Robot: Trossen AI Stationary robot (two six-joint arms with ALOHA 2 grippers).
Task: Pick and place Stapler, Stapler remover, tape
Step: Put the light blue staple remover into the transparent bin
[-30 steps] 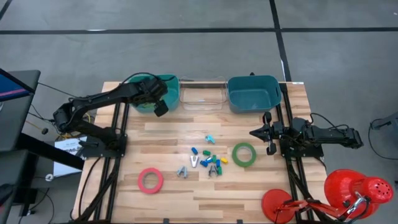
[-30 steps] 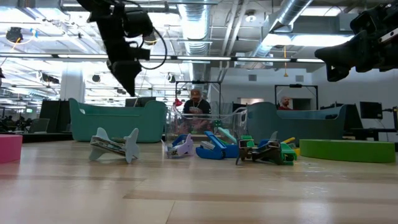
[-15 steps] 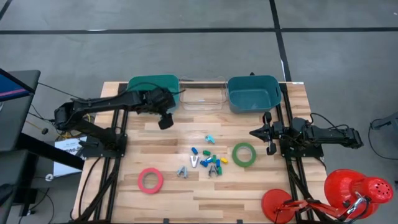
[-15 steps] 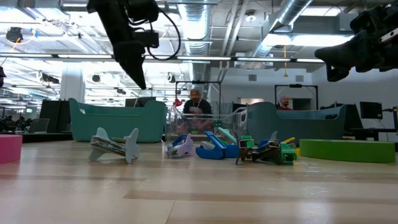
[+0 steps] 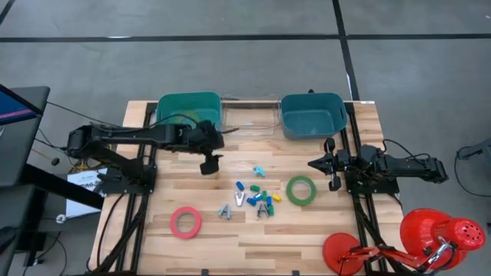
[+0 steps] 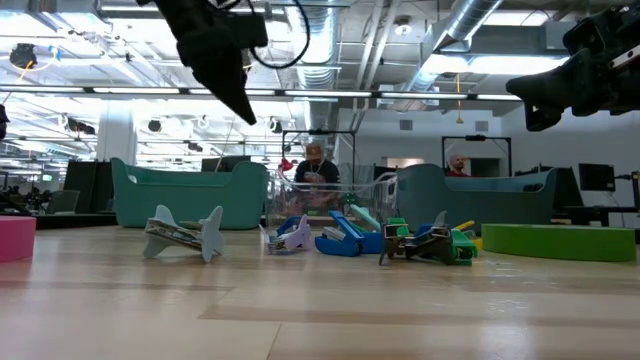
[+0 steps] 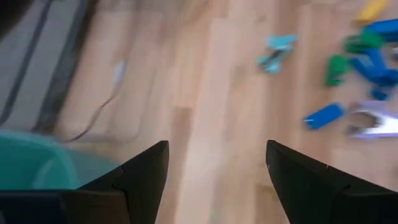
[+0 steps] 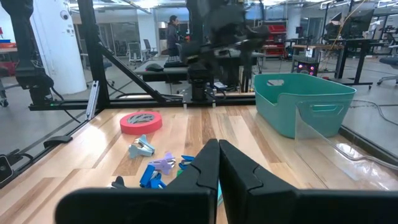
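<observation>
My left gripper (image 5: 207, 163) is open and empty above the table, near the left teal bin (image 5: 188, 115); the left wrist view shows its fingers spread over bare wood, with small coloured pieces (image 7: 360, 62) farther off. A green tape roll (image 5: 301, 190) lies flat right of the pile of small coloured staplers and removers (image 5: 257, 199). A pinkish red tape roll (image 5: 186, 222) lies flat at the near left. My right gripper (image 5: 330, 162) is shut and waits at the right edge, above the table.
A clear tray (image 5: 250, 115) stands between the left teal bin and the right teal bin (image 5: 312, 115) at the far edge. A red lamp (image 5: 430, 238) stands off the near right corner. People (image 6: 314, 170) show in the room behind the table.
My left gripper has moved from over the left teal bin toward the table's near edge and right, out over the wood toward the pile of small pieces. It has stayed open.
</observation>
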